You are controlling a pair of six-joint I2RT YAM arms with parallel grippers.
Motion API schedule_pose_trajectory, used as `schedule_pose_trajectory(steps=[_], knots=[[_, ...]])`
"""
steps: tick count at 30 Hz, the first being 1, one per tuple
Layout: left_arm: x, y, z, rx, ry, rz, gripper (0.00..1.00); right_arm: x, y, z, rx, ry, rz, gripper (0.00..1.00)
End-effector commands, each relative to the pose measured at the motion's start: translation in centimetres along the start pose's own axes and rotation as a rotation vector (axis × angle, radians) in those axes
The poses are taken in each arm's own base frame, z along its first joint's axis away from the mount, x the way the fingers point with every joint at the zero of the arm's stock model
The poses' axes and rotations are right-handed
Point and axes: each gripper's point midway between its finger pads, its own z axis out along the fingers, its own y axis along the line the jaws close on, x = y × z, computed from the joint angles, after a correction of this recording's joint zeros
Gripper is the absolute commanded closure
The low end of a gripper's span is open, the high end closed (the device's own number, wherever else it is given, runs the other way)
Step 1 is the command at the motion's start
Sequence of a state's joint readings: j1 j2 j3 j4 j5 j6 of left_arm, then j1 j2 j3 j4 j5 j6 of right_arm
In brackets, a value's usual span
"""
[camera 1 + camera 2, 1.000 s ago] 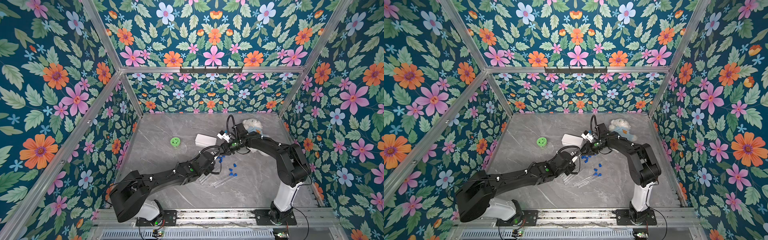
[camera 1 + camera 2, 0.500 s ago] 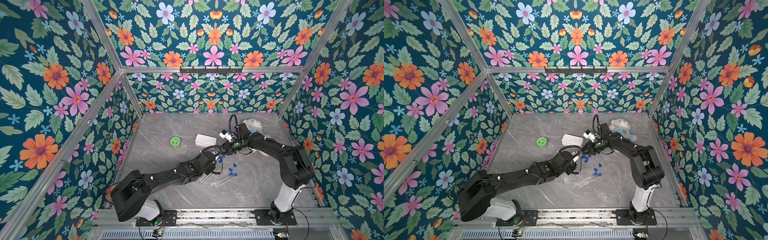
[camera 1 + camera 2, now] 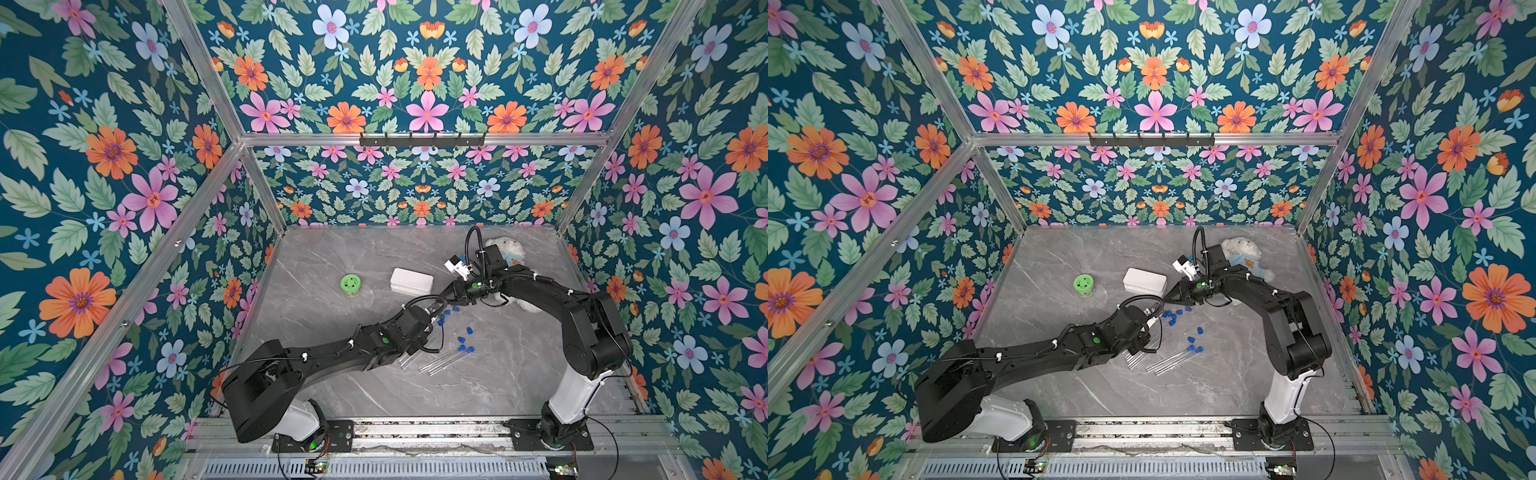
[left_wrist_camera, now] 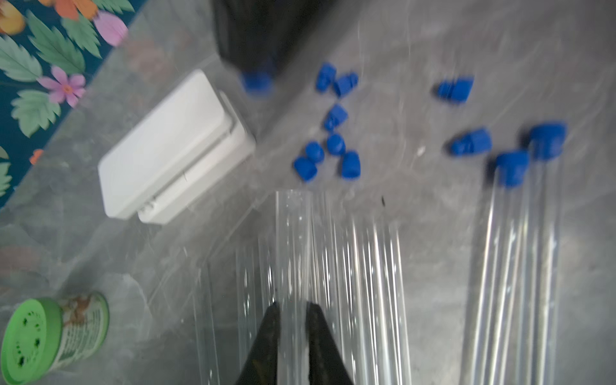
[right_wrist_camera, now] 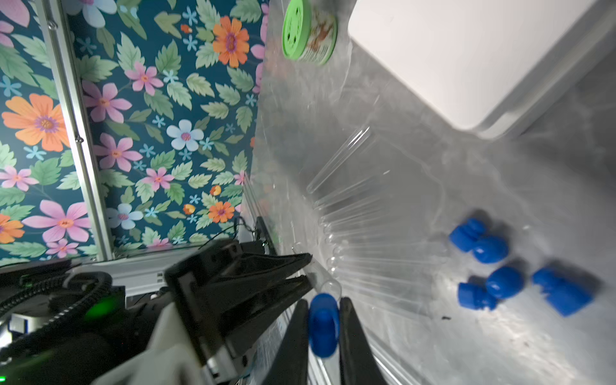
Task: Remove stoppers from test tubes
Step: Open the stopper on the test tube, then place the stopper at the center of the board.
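Observation:
My left gripper [image 4: 290,305] is shut on a clear test tube [image 4: 292,240] whose open end points at the loose stoppers. My right gripper [image 5: 322,300] is shut on a blue stopper [image 5: 323,325], just clear of that tube's mouth [image 5: 330,286]. In both top views the left gripper [image 3: 434,309] and the right gripper [image 3: 451,296] nearly meet at mid-table. Several loose stoppers [image 4: 333,143] lie beside them. Several open tubes [image 4: 373,283] lie side by side under the left gripper. Two more tubes [image 4: 513,266] lie apart, each with a stopper [image 4: 511,166] in it.
A white box [image 3: 411,280] lies just behind the grippers, and a green-lidded jar [image 3: 351,284] stands to its left. A plush toy [image 3: 509,249] sits at the back right behind the right arm. Floral walls close in the table on three sides.
The right arm's elbow has swung slightly to the right. Both grippers stay shut and close together at mid-table.

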State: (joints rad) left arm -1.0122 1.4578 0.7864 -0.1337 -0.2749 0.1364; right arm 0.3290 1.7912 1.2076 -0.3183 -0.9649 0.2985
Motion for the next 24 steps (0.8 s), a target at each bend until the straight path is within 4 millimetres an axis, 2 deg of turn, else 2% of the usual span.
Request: schedule_pose_trajectory(steps=[1, 6, 16, 24], knots=[[1.3, 0.2, -0.1, -0.013, 0.057, 0.026, 1.00, -0.2, -0.6, 0.1, 0.043, -0.009, -0.039, 1.00], [1.2, 0.2, -0.3, -0.010, 0.052, 0.022, 1.00, -0.2, -1.1, 0.1, 0.070, -0.008, -0.035, 1.00], [0.1, -0.7, -1.5, 0.056, -0.015, -0.049, 1.00, 0.7, -6.5, -0.1, 0.343, 0.047, 0.014, 0.97], [0.2, -2.2, -0.9, 0.119, -0.010, -0.082, 1.00, 1.3, -8.4, 0.0, 0.482, 0.091, -0.003, 0.94]])
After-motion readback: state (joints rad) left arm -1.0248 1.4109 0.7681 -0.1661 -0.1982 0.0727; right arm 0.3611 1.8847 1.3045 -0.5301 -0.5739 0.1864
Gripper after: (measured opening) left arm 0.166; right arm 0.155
